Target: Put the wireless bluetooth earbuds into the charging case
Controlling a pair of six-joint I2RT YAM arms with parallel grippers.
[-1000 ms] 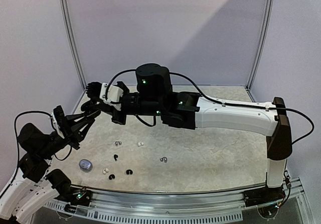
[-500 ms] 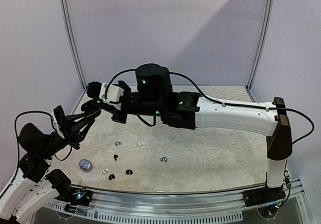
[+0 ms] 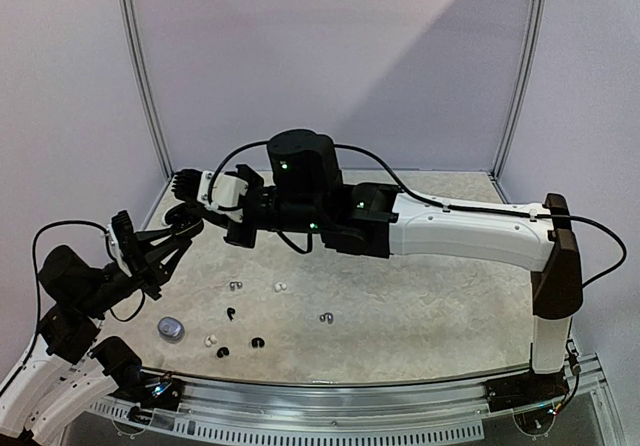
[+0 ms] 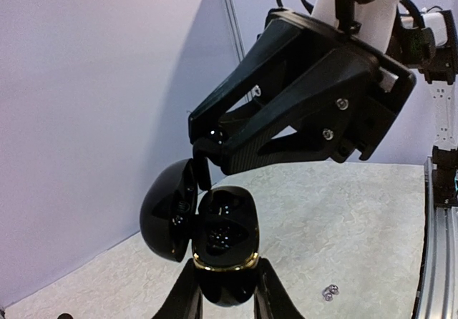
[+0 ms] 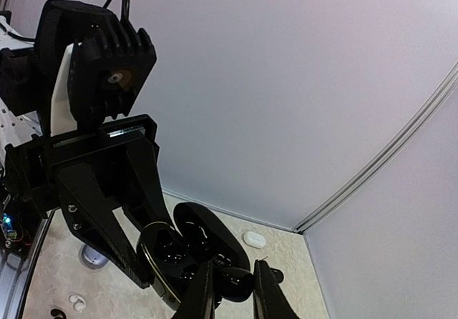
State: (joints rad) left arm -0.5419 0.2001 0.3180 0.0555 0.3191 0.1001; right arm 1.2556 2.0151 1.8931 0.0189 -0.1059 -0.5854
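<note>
Below the charging case point(image 4: 225, 226) and nearer to me, the spare ones lie scattered on the table point(image 3: 420, 306): a white bud point(image 3: 280, 287), a silvery hooked bud point(image 3: 325, 317) and, nearest of all, a round grey case point(image 3: 170, 328). Anything I fumble will fall among these and may bounce or roll away.

My left pincer point(image 4: 227, 276) is pressed onto the lower body of the charging case and holds it in the air above the table, with the lid point(image 4: 170, 212) swung open to one side. The hold takes only the bottom of a smooth, rounded shell. I judge that a downward shove could tip it or squeeze it out.

Just above the case's open mouth, my right pincer point(image 5: 232, 270) is nipped on a small dark thing, which I take for a black bud point(image 5: 232, 283). The tips sit at the rim, close to the hinge. The main danger is a crooked entry: a bud that meets its socket skewed will jam on the rim, and letting go then drops it. My tips could also catch the lid and knock it shut. My own fingers hide the socket, so I cannot tell how well bud and socket line up.

Beyond the charging case, a white case point(image 5: 254, 239) lies on the table, well apart from all this.
</note>
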